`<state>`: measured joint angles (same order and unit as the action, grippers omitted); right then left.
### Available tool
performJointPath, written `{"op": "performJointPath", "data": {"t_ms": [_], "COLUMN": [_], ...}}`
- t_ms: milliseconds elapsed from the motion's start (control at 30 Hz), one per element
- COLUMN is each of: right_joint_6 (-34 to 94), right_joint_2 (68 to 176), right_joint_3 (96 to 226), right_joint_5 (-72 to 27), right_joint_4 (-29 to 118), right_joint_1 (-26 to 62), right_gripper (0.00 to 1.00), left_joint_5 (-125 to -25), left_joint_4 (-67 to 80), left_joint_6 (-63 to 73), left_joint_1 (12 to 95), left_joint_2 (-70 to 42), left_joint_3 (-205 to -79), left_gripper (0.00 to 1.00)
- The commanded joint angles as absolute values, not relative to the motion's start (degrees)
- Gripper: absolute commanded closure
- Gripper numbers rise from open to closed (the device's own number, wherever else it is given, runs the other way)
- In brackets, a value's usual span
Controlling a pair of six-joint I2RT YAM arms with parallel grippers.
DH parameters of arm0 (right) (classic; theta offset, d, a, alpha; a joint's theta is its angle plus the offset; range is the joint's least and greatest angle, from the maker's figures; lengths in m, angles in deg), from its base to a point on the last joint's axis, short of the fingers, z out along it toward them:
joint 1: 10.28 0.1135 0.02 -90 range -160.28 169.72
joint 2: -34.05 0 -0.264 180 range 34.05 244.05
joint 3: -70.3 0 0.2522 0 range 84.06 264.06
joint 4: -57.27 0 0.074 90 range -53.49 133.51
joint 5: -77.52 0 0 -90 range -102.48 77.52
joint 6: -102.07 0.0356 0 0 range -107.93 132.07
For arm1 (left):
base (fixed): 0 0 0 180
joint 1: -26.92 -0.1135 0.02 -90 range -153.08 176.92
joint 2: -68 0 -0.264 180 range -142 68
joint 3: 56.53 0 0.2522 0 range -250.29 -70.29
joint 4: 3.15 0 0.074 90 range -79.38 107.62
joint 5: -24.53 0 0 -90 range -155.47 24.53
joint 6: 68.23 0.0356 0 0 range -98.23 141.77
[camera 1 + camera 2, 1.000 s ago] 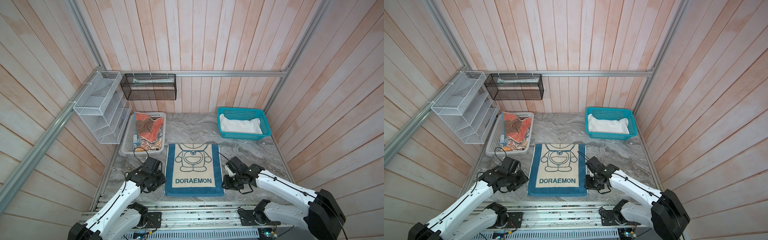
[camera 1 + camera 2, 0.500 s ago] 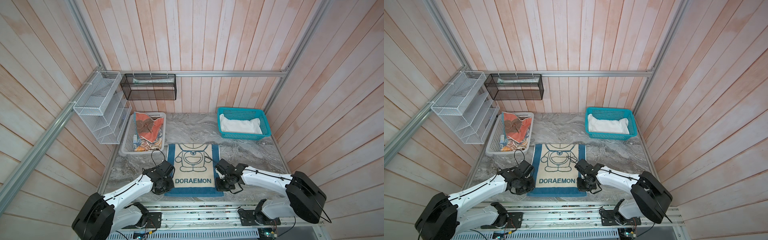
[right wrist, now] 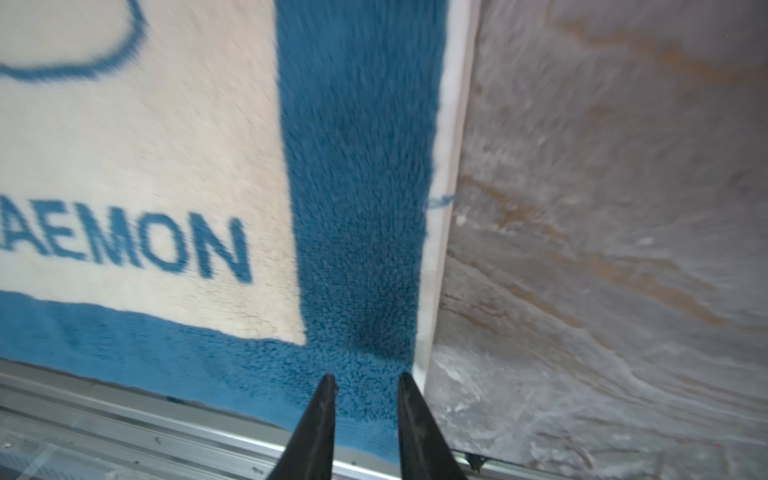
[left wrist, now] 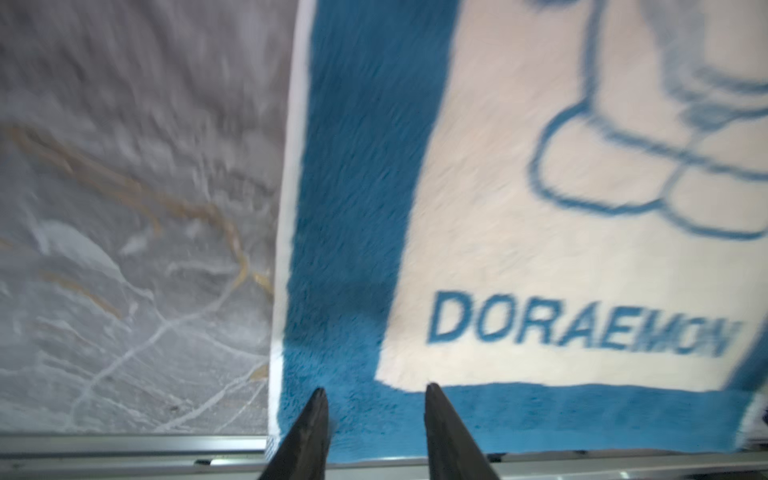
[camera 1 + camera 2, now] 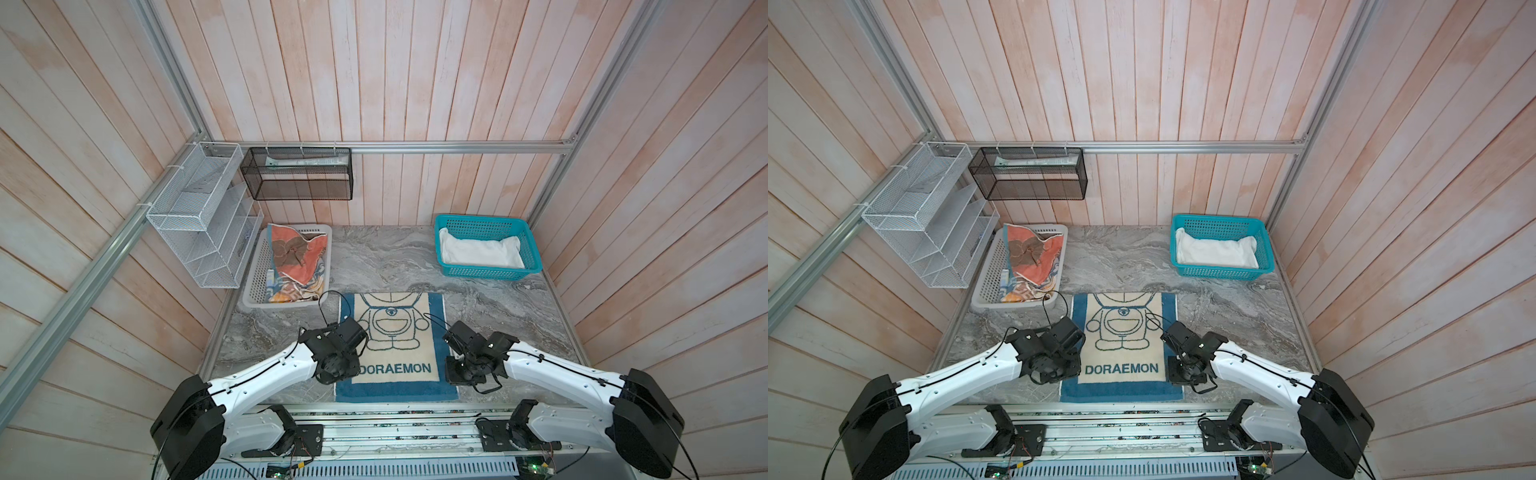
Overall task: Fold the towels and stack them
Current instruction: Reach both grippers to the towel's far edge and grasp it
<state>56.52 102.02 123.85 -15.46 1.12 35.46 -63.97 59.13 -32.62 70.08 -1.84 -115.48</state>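
My left end effector [image 4: 375, 387] and right end effector [image 3: 366, 375] stand narrowly parted over near corners of the DORAEMON towel [image 4: 519, 249].

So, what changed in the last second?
The left fingers came inward from beside the Doraemon towel, the right fingers are about where they were, and both now stand apart over its near corners. The towel slid slightly toward the near edge. The white basket and teal basket stayed put.

DORAEMON towel [image 5: 395, 361] flat, unfolded; white towel [image 5: 478, 253] in teal basket [image 5: 482, 218]; coral towel [image 5: 297, 253] in white basket [image 5: 255, 274]
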Motion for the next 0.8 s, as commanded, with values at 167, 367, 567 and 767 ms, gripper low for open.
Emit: {"op": "performJointPath", "data": {"t_ms": [167, 367, 567, 767], "right_joint_6": [41.1, 35.1, 32.6, 33.1], "right_joint_2": [114.2, 129.2, 140.5, 145.3], "right_joint_3": [136.7, 145.2, 153.4, 154.2], "right_joint_5": [-9.9, -12.3, -11.4, -12.9], "right_joint_4": [14.5, 23.0, 24.5, 26.2], "right_joint_1": [20.3, 13.2, 12.0, 12.0], "right_gripper": [0.61, 0.61, 0.61, 0.59], "left_joint_5": [-64.4, -66.5, -66.0, -65.9], "left_joint_4": [41.2, 33.2, 33.6, 34.6], "left_joint_6": [-14.0, -6.8, -3.9, -2.0], "left_joint_1": [56.5, 51.8, 47.2, 45.0], "left_joint_2": [-13.0, -28.9, -38.6, -40.6], "left_joint_3": [-126.9, -136.5, -141.9, -141.6], "left_gripper": [0.51, 0.51, 0.51, 0.44]}}
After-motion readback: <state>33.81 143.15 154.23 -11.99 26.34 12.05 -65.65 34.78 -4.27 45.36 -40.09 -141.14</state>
